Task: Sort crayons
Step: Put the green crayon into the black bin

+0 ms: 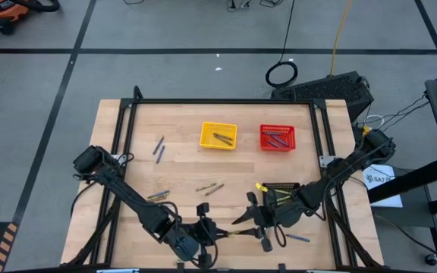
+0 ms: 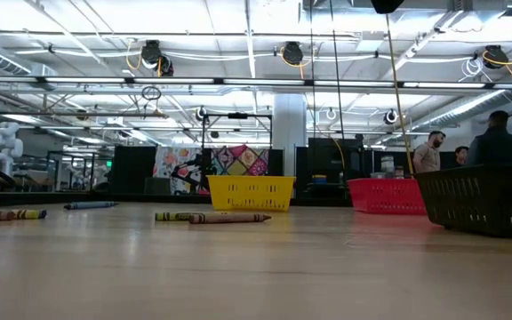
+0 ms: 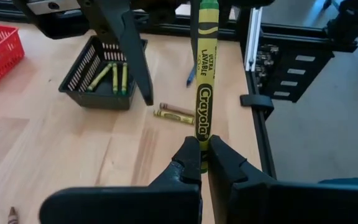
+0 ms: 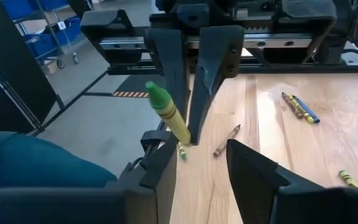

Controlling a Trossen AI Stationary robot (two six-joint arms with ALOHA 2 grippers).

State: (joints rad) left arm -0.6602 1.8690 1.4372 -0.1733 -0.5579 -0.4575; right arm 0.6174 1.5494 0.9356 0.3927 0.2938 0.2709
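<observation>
From above we see both arms held well above the table's near edge, the left gripper (image 1: 203, 231) facing the right gripper (image 1: 255, 220). In the left wrist view its fingers pinch a yellow-green crayon (image 3: 204, 93) upright. In the right wrist view, spread fingers (image 4: 253, 171) apparently flank that crayon without touching.

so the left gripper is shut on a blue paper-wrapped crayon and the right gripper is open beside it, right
Not quite: the paper-wrapped crayon is yellow-green, not blue, as the left wrist view shows. The rest holds: the left gripper is shut on it, and the right gripper is open beside it.
</observation>
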